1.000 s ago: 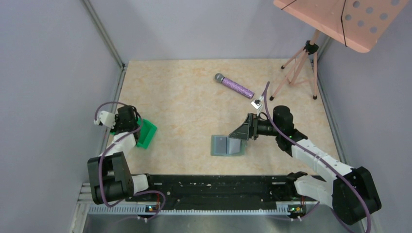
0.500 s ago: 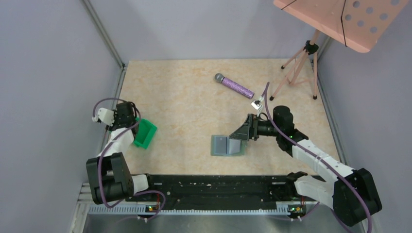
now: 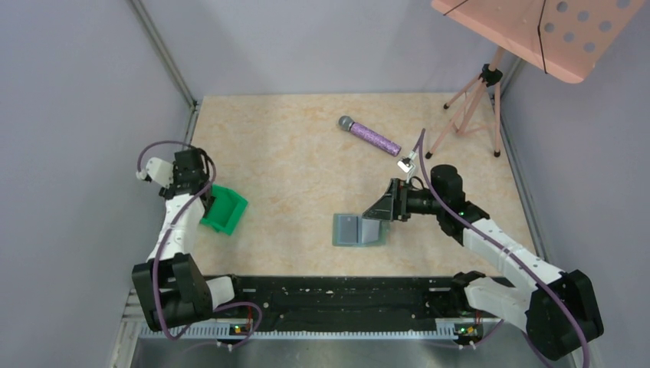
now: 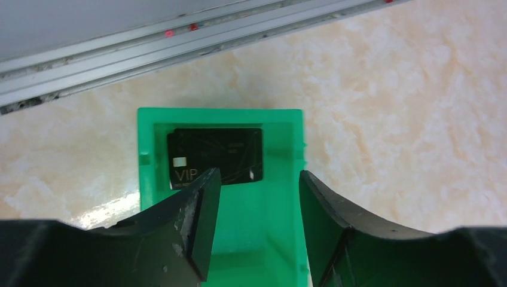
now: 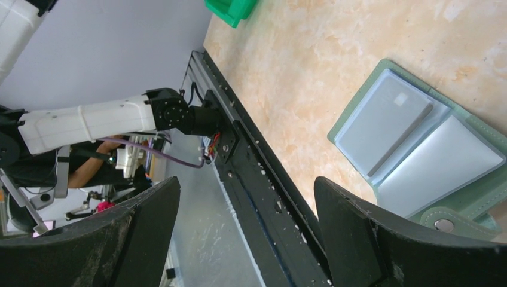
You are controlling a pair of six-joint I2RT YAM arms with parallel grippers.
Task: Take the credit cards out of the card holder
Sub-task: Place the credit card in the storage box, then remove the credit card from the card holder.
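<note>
Left hand camera alone shows credit card inside green bin.

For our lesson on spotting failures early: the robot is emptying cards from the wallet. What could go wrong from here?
1. The left end effector hangs open over the black card in the green tray; moving away, a finger could clip the tray wall and shift it.
2. The wallet lies open and unheld near the open right end effector; tugging out the sleeved card may drag the whole wallet.
</note>
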